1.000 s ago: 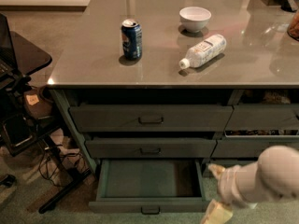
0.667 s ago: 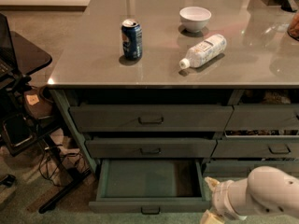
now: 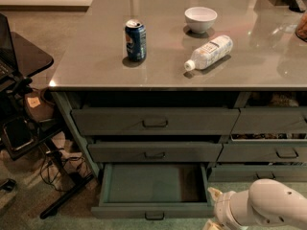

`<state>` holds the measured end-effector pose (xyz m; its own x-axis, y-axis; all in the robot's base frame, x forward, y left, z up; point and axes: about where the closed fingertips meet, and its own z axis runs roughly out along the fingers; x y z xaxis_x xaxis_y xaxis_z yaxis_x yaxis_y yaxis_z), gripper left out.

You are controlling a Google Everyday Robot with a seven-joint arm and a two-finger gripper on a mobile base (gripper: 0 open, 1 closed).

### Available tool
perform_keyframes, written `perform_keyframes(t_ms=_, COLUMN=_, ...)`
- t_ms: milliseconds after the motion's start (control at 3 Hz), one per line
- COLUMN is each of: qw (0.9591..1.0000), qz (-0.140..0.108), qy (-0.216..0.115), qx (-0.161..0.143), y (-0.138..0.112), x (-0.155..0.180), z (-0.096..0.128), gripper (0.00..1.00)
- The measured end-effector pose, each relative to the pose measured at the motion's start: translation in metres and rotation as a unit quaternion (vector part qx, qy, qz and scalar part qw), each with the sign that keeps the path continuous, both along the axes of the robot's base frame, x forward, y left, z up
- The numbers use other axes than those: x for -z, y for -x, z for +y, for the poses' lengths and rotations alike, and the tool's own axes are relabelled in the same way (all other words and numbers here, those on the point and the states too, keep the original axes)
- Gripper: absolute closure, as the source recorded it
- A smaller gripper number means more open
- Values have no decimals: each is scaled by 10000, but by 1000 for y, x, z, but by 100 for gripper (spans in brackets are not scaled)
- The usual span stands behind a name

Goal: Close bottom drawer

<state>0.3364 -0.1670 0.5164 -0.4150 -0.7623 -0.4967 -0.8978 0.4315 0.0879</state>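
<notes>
The bottom drawer is the lowest of the left three-drawer stack. It is pulled out, its dark grey-green inside is empty, and its small bar handle is at the centre of the front. The two drawers above it are only slightly out. My gripper is at the bottom right, just beside the drawer's front right corner, on a white arm. Its two cream fingertips stand apart, open and empty. I cannot tell whether it touches the drawer.
On the grey counter stand a blue soda can and a white bowl, with a plastic bottle lying on its side. Another drawer stack is on the right. A black desk and floor cables are on the left.
My arm and gripper have sunk lower towards the bottom right of the view. The bottom drawer stays pulled out as before.
</notes>
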Motion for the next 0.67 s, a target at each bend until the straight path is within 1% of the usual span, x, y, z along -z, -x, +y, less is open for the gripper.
perform_keyframes(t_ms=333, qw=9999, qz=-43, qy=39, qx=118, y=3, x=8, z=0, gripper=0)
perform_keyframes(t_ms=667, qw=9995, qz=-60, qy=52, qx=290, y=11, x=60, z=-8, gripper=0)
